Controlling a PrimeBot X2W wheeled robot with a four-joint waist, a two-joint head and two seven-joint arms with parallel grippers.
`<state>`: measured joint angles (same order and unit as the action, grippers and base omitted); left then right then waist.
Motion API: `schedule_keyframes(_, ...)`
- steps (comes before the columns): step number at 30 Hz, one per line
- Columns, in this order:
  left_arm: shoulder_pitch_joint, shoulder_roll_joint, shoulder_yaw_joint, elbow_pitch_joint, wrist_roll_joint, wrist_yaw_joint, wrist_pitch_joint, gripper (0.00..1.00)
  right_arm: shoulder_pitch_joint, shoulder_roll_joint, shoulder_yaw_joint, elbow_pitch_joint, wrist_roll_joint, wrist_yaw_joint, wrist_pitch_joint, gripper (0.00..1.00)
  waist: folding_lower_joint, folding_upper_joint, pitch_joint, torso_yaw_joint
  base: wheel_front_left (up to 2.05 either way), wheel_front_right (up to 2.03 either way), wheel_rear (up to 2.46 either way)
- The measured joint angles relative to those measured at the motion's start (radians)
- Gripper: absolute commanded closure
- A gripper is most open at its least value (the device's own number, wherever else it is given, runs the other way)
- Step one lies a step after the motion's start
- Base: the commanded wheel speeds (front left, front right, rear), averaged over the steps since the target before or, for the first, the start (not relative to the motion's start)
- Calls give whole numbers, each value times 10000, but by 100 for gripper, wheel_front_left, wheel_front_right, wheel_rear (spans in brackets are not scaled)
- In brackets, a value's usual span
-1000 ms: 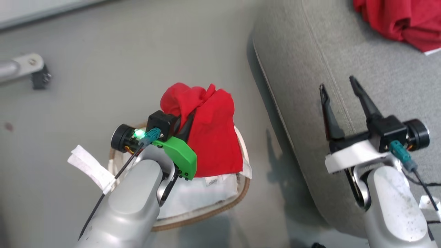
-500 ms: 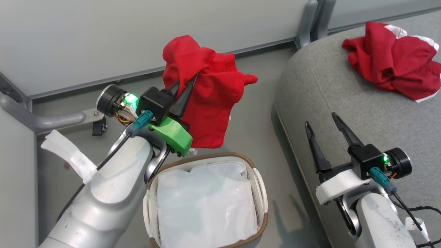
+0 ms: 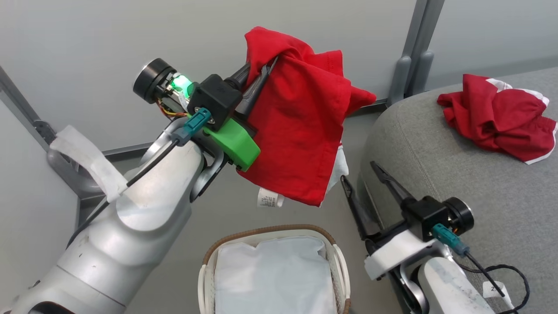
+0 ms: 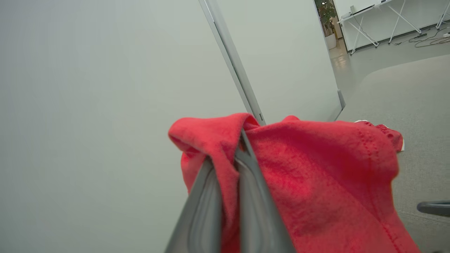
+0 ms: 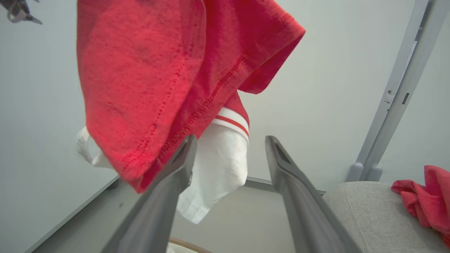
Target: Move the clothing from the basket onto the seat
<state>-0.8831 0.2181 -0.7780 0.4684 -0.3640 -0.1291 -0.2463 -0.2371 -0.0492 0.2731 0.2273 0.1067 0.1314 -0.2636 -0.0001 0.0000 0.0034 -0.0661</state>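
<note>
The red garment [image 3: 301, 126] I'm carrying hangs in the air off the left side of the seat [image 3: 479, 187]. It is draped over my left gripper [image 3: 261, 69], whose fingers are clamped together on a fold near its top. The left wrist view shows the cloth pinched between them. I hold it this high, I judge, so that the hem and the white care label [image 3: 268, 198] will clear the seat's rounded edge on the way across.

The other of the 2 garments [image 3: 497, 117] lies crumpled on the seat's top, toward its far side, so 1 is already delivered. That leaves open cushion nearer me for this drop.

My right gripper [image 3: 357, 171] sits at the seat's left edge, fingers apart and holding nothing. The hanging hem and its white trim are just to the left of it. From the right wrist view I cannot tell whether the cloth brushes the left finger.

The basket [image 3: 270, 229] stands on the floor near the seat's left edge. What I can see of it holds its white liner [image 3: 270, 279] and no red cloth, so this carry should finish the job.
</note>
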Motion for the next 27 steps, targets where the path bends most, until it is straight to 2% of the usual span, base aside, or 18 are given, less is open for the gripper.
schedule_keyframes(10, -379, -54, -527, -380, -230, -15, 161, 100, -531, 10, 1195, 105, 314, 0, 0, 0, 0, 0, -184, 380, 0, 0, 0)
schedule_keyframes(23, -274, -282, -1133, -809, -734, -17, 297, 100, -2396, 6, 2188, 1028, 188, 0, 0, 0, 0, 0, -314, 828, 0, 0, 0)
schedule_keyframes(24, -229, -307, -1168, -821, -744, -17, 297, 100, -2491, 6, 2247, 1034, 270, -2, 0, 8, 0, 0, -327, 850, 0, 0, 0)
schedule_keyframes(26, -140, -326, -1210, -832, -802, -17, 301, 100, -2611, 8, 2337, 1068, 355, 0, 0, 52, 0, 0, -351, 879, 0, 0, 0)
schedule_keyframes(27, -91, -326, -1221, -830, -826, -17, 303, 100, -2672, 6, 2376, 1083, 378, 0, 0, 61, 0, 0, -360, 890, 0, 0, 0)
